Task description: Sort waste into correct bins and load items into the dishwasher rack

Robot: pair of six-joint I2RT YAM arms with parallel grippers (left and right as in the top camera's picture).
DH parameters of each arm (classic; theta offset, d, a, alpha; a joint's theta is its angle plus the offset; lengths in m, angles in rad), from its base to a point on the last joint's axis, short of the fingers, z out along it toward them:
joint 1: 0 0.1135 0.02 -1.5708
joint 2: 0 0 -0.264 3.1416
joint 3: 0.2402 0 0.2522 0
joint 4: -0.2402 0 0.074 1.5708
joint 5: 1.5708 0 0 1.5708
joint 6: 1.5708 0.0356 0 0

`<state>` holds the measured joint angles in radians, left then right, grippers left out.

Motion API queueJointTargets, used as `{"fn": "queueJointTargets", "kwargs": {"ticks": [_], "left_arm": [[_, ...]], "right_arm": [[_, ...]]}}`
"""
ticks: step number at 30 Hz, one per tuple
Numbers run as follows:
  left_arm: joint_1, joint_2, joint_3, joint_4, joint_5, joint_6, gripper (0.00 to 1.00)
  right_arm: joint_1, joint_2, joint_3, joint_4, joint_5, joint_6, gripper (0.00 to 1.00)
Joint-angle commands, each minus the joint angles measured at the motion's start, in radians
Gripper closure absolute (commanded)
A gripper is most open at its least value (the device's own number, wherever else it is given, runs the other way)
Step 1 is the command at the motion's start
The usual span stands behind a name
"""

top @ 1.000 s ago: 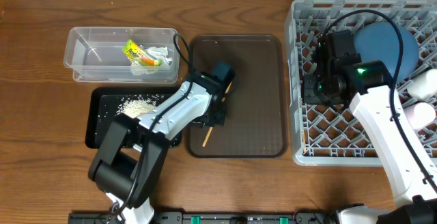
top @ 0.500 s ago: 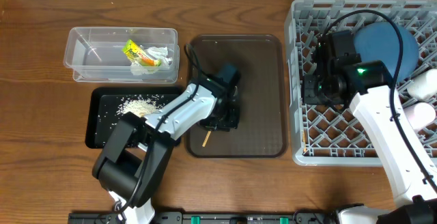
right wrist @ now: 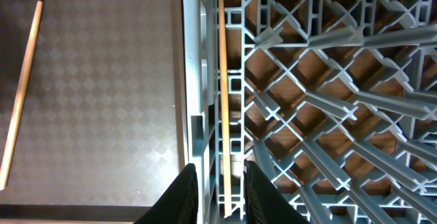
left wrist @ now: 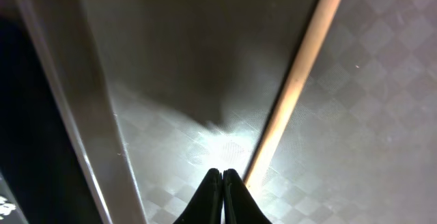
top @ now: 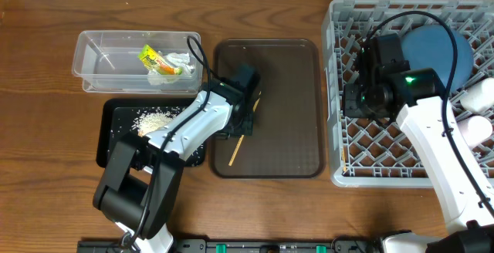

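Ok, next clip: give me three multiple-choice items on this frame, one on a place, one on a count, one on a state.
1. Where is the wrapper?
A. in the tub
B. in the black tray
C. in the rack

2. How many chopsticks lie on the brown tray?
A. none
B. one
C. two

3. The left gripper is:
A. wide open
B. shut on a cup
C. shut, empty

Answers:
1 A: the wrapper lies inside the tub.
2 B: a single chopstick lies on the brown tray.
3 C: the fingertips meet beside the chopstick, with nothing between them.
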<state>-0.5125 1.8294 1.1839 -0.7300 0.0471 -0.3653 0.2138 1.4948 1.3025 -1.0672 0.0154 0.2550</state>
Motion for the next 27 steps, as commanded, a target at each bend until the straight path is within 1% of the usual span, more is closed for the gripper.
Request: {"fn": "queueJointTargets", "kwargs": {"ticks": [1,7,20,21,23,25,27], "left_arm": [[-0.001,0.032,-0.018,0.0,-0.04,-0.001,0.94],[-0.016,0.051,-0.018,0.004,-0.029,-0.056,0.93],[-0.112,0.055,-0.018,0.033,-0.03,-0.055,0.93],[-0.114,0.054,-0.017,0.031,-0.034,-0.04,0.94],[-0.109,0.046,-0.011,0.013,-0.068,-0.017,0.94],[-0.095,0.029,-0.006,-0.009,-0.126,-0.017,0.94],[-0.077,0.014,-0.006,-0.015,-0.146,-0.017,0.94]], "right_arm": [[-0.017,-0.018,0.014,-0.002,0.003,-0.009,0.79],[-0.02,-0.018,0.014,-0.008,0.003,-0.009,0.8],[-0.024,-0.019,0.014,-0.028,0.003,-0.01,0.82],[-0.024,-0.019,0.014,-0.028,0.003,-0.01,0.82],[-0.024,-0.019,0.014,-0.029,0.003,-0.01,0.82],[-0.024,-0.019,0.014,-0.028,0.003,-0.01,0.82],[-0.024,-0.019,0.014,-0.025,0.003,-0.016,0.82]]}}
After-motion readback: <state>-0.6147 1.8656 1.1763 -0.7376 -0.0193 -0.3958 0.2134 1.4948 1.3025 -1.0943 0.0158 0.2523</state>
